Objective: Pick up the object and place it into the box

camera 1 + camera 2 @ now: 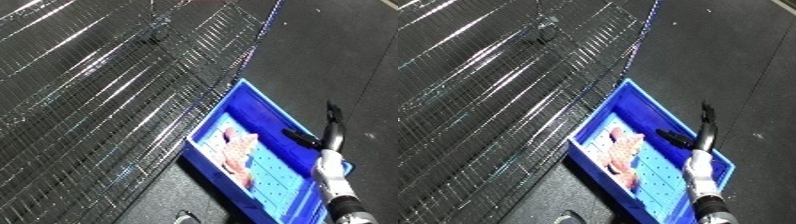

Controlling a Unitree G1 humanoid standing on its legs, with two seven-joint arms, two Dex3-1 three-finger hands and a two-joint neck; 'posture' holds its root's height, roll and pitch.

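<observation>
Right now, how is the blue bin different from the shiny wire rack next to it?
The blue bin has solid plastic walls; the wire rack is open silver mesh you can see through. The bin holds a pink object; nothing shows on the rack. The rack fills far more of the view than the bin. Both sit on the dark floor, side by side.

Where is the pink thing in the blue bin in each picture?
Left eye view: the pale pink lumpy object lies inside the blue plastic bin, lower middle, right of centre.
Right eye view: the same object sits nearer the centre.
Shared landmark: the robot's right hand, straight fingers above the bin's right rim.
</observation>
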